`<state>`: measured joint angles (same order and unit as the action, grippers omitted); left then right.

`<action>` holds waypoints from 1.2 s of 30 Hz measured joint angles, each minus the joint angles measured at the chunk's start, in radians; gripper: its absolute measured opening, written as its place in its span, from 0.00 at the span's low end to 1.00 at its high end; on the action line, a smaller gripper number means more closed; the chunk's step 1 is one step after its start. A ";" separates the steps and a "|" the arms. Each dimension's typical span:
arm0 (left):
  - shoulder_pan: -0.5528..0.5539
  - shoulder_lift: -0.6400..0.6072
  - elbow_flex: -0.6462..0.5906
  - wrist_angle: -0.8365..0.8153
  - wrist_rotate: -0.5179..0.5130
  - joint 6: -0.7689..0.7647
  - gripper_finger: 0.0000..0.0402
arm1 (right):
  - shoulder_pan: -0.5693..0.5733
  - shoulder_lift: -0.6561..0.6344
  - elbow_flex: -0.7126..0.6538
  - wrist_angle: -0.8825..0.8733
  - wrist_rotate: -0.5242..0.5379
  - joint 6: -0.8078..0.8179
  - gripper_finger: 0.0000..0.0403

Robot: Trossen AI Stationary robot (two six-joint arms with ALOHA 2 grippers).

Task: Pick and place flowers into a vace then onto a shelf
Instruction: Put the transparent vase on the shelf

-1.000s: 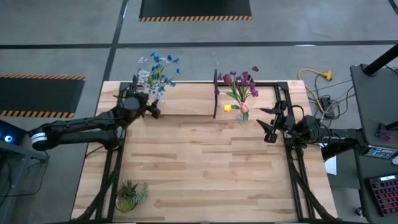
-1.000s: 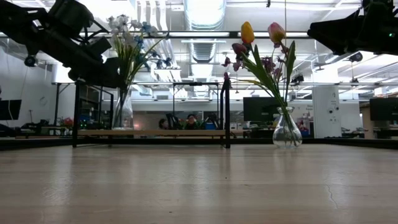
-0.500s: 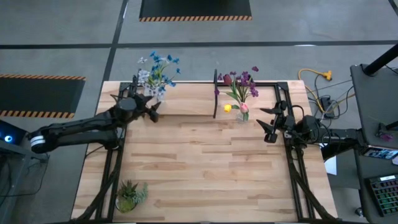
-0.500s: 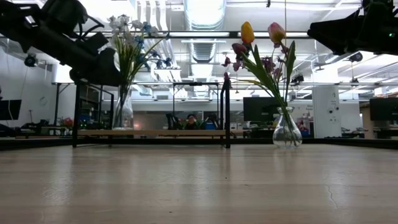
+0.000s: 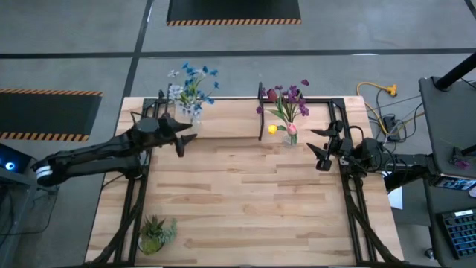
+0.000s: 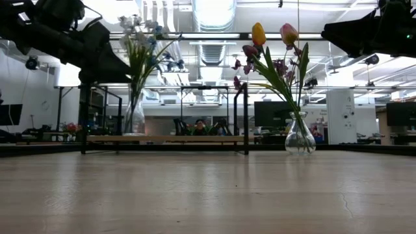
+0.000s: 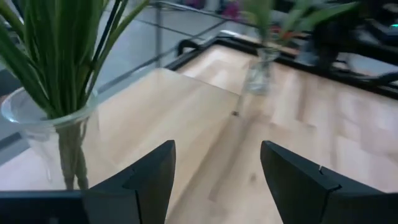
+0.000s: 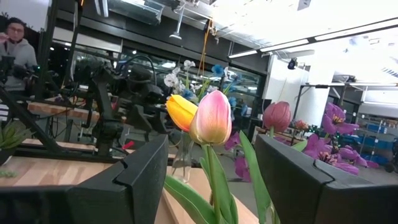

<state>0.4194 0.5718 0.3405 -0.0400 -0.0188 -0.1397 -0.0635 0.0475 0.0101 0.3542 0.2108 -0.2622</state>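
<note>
Wooden tabletop (image 5: pixel 245 193), viewed from above. Nearest the front edge, at the left corner, a small pot (image 5: pixel 151 243) containing a spiky green plant (image 5: pixel 155 230) is seen. Farther back, the left gripper (image 5: pixel 181 139) is held just beside the shelf (image 5: pixel 223 126) with its fingers apart and nothing between them; the right gripper (image 5: pixel 320 147) is held at the table's right edge, fingers likewise apart and empty. On the shelf's left end, a clear vase (image 7: pixel 59 140) is stood, filled with green stems bearing blue and white flowers (image 5: pixel 190 82). Just off the shelf's right end, on the tabletop, a second glass vase (image 6: pixel 299 136) is placed, holding purple, pink and yellow flowers (image 6: pixel 273 52). Beyond the table, a person (image 8: pixel 15 53) is visible.
</note>
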 joint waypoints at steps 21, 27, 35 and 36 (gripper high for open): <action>0.000 -0.032 0.001 0.060 0.100 -0.045 0.55 | 0.000 0.000 0.000 0.000 0.000 0.000 0.58; 0.000 -0.046 0.001 0.066 0.167 -0.063 0.55 | 0.000 0.000 0.000 0.000 0.000 0.000 0.58; 0.000 -0.088 0.001 0.070 0.169 -0.057 0.55 | 0.000 0.000 0.000 0.001 0.000 0.000 0.58; 0.000 -0.099 0.001 0.069 0.172 -0.057 0.55 | 0.000 0.000 0.000 0.001 0.000 0.000 0.58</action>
<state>0.4191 0.4732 0.3412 0.0293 0.1535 -0.1967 -0.0639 0.0471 0.0101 0.3550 0.2108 -0.2619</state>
